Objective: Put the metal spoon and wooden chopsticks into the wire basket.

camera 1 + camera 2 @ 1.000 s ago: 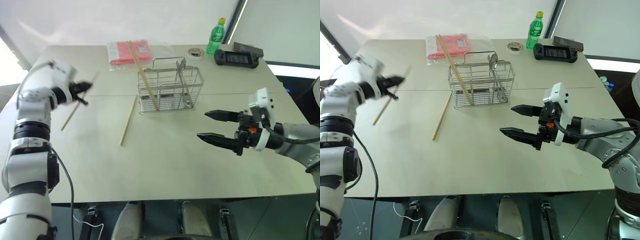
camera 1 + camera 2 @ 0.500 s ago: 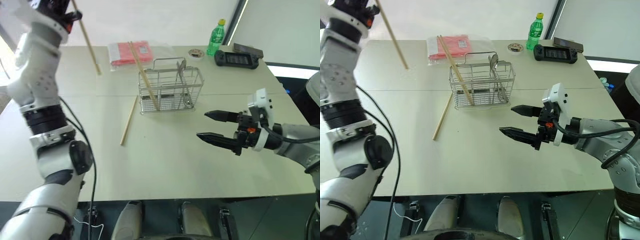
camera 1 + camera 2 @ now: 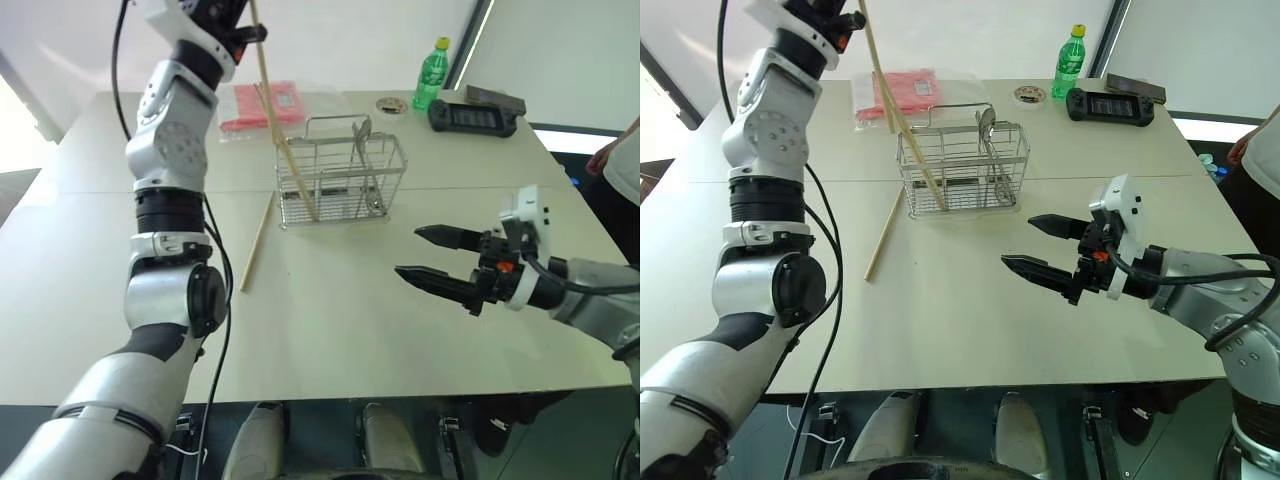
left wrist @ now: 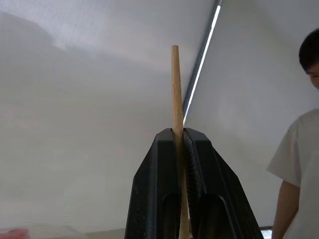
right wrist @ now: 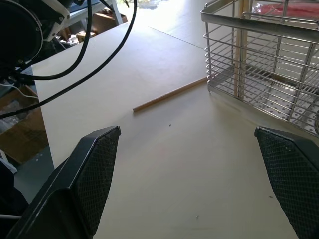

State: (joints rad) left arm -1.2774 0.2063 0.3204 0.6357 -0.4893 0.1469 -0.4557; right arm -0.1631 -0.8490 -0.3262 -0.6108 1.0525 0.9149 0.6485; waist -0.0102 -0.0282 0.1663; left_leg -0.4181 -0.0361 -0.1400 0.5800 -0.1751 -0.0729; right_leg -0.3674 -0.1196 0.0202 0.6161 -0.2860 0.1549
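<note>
L tool (image 4: 178, 137) clamped on thin tan wooden chopstick (image 3: 266, 90) above silver wire basket (image 3: 340, 185) near table's (image 3: 330, 330) far edge; R tool (image 3: 432, 258) fingers wide apart.

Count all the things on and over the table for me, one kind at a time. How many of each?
Chopsticks: 4 (one held up by the left gripper, two in the basket, one on the table)
Spoon: 1
Basket: 1
Red packet: 1
Green bottle: 1
Tape roll: 1
Black game controller: 1
Total: 10

pale beige table (image 3: 330, 330) w/ seam, white wall (image 3: 350, 40) behind, dark window frame (image 3: 470, 45) at right
</note>
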